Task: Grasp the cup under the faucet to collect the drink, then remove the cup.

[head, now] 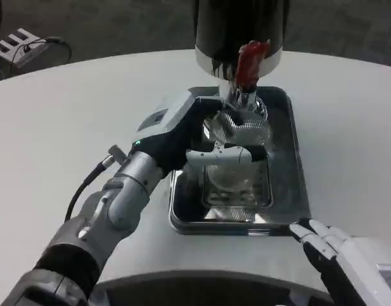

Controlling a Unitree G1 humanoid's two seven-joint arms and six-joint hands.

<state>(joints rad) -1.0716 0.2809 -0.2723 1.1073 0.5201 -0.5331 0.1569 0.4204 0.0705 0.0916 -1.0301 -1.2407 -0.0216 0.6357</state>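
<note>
A clear ribbed cup [241,137] stands in the steel tray [292,191], right under the faucet [241,95] of a black drink dispenser [241,29] with a red tap lever [251,62]. My left hand [189,134] reaches in from the left and wraps around the cup, fingers across its front and far side. The cup's lower part shows through the glass. Whether liquid is flowing I cannot tell. My right hand [326,245] sits at the lower right by the tray's near corner, fingers nearly fully open and holding nothing.
The tray lies on a round white table [67,115], with a grated drip plate [236,194] in its near half. A cable and white rack [20,44] lie on the floor at the far left.
</note>
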